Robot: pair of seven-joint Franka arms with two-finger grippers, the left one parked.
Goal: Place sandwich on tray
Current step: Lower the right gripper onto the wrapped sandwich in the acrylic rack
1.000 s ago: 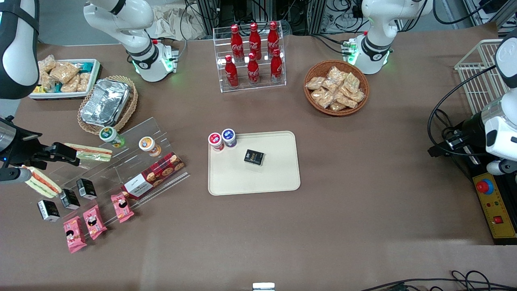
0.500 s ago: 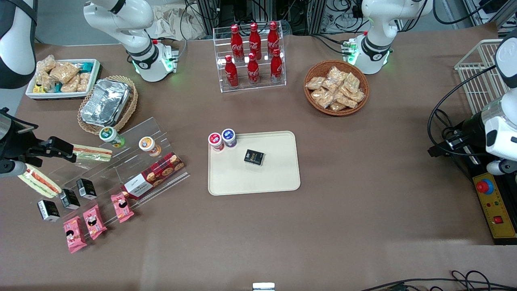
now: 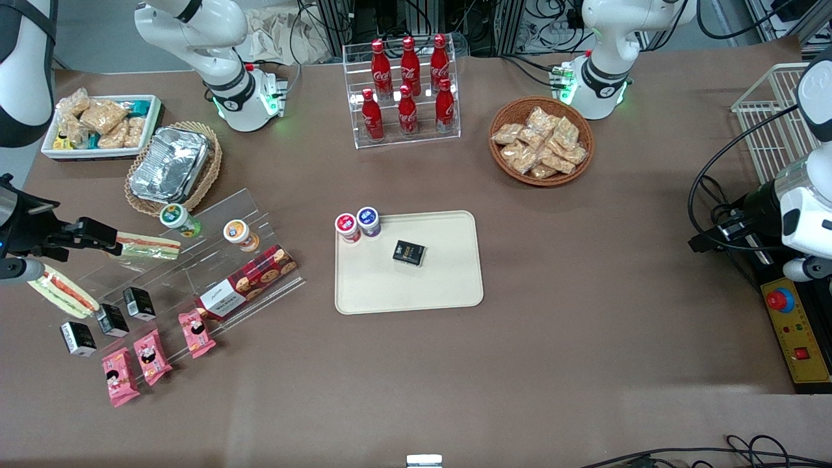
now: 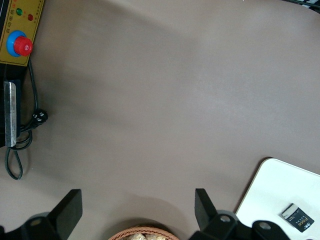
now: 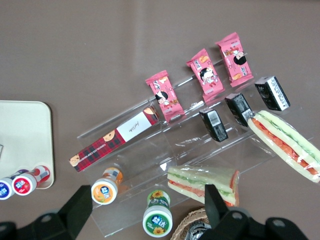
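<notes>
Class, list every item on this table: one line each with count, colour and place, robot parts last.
sandwich: one of two, white, acrylic stand
second sandwich: white, nearer the camera
tray: one, cream, table middle
capped cups: two, red and blue, tray edge
black packet: one, on tray
cola bottles: six, red, clear rack
snack basket: one, brown
foil container: one, silver
end effector: black, open, above the sandwich
</notes>
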